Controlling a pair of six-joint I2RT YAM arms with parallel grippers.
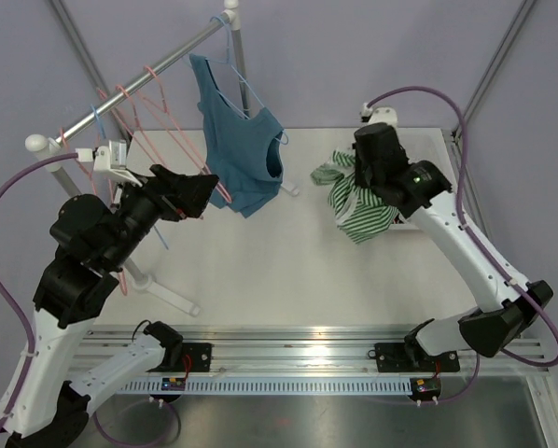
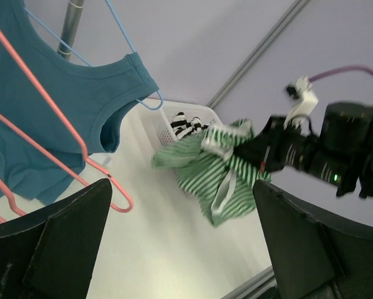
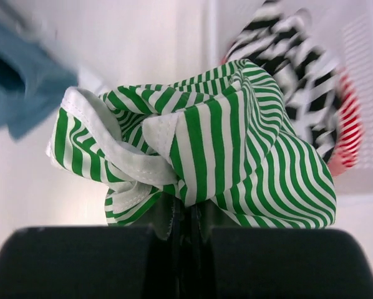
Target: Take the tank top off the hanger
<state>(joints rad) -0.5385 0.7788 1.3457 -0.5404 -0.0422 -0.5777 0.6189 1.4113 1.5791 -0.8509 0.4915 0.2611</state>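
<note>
Closest to us, the left gripper (image 1: pixel 207 194) shows its two black fingers (image 2: pixel 55 243) spread wide apart with nothing between them; it is held high at the left above the white table (image 1: pixel 279 271), just beside the lower edge of the blue tank top (image 1: pixel 237 140). Above it we see several pink hangers (image 1: pixel 144 103) on the slanting metal rail (image 1: pixel 167 61), all of them bare. Further along the same rail the blue tank top hangs on its blue hanger (image 2: pixel 121 29), one strap over the wire and the body sagging toward the table. To the right, well apart from it, the right gripper (image 3: pixel 188 215) is clamped tight on a bunched green-and-white striped top (image 1: pixel 358 215), held up off the table. Behind that top, at the far right, we make out a white basket (image 3: pixel 367 75) holding black-and-white striped clothes (image 3: pixel 286 56)
</note>
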